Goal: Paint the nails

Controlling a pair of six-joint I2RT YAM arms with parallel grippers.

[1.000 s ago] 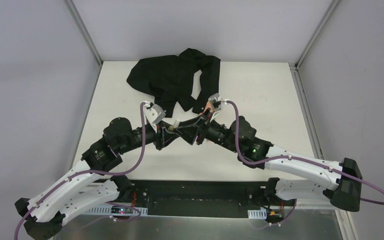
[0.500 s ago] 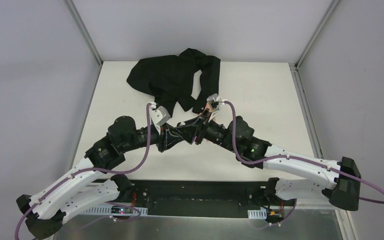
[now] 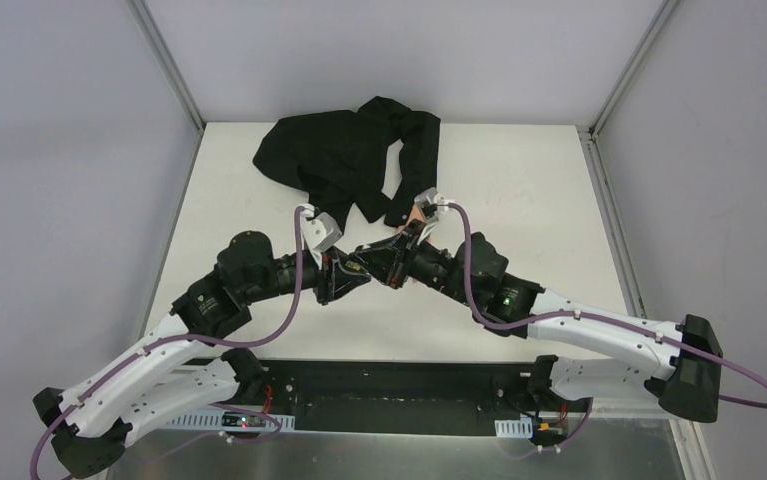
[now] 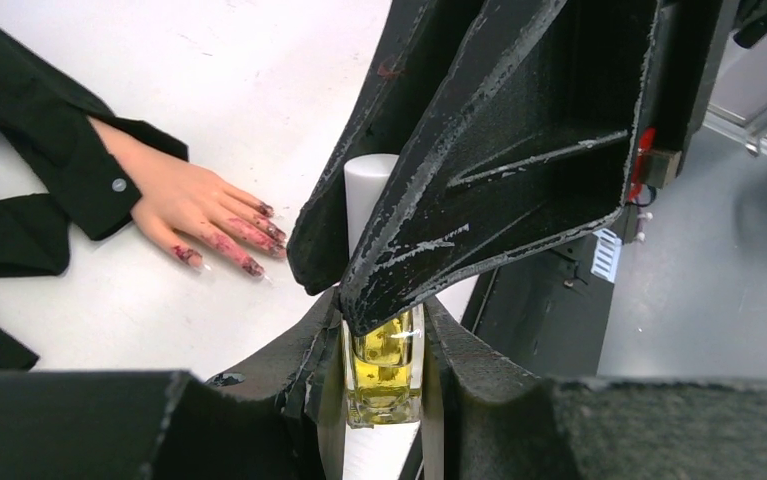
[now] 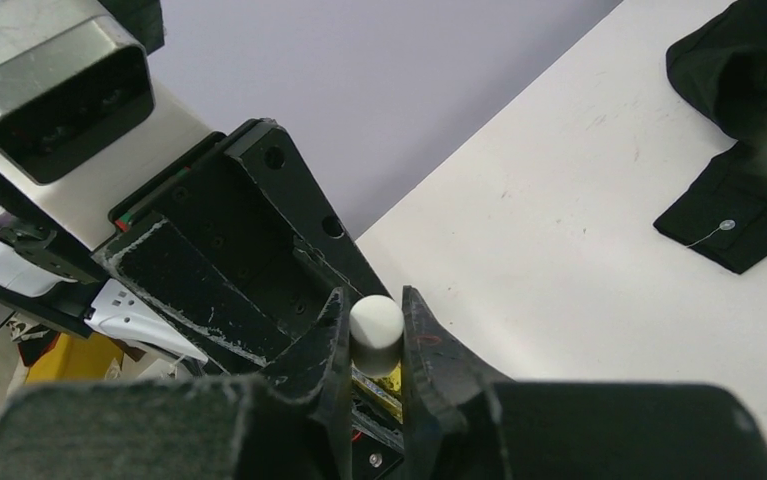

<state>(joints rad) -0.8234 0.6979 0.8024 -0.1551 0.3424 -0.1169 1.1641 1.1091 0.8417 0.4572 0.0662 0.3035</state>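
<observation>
My left gripper (image 4: 384, 340) is shut on a small glass bottle of yellowish polish (image 4: 384, 365) and holds it roughly level above the table. My right gripper (image 5: 374, 310) is shut on the bottle's white cap (image 5: 375, 322), which also shows in the left wrist view (image 4: 369, 190). The two grippers meet at mid-table, left (image 3: 351, 278) and right (image 3: 379, 262). The pale mannequin hand (image 4: 194, 210) lies flat in a black sleeve (image 4: 59, 150). Its dark red-purple nails (image 4: 253, 267) point toward the grippers, with smeared fingers.
A crumpled black shirt (image 3: 344, 160) lies at the back of the white table (image 3: 529, 200). A black cuff with a button (image 5: 724, 230) lies to the right of my right gripper. Grey walls and metal posts (image 3: 169, 70) enclose the table.
My left gripper has moved right, closer to my right gripper. The right gripper has shifted slightly left over the bottle's top. The hand and shirt have not moved.
</observation>
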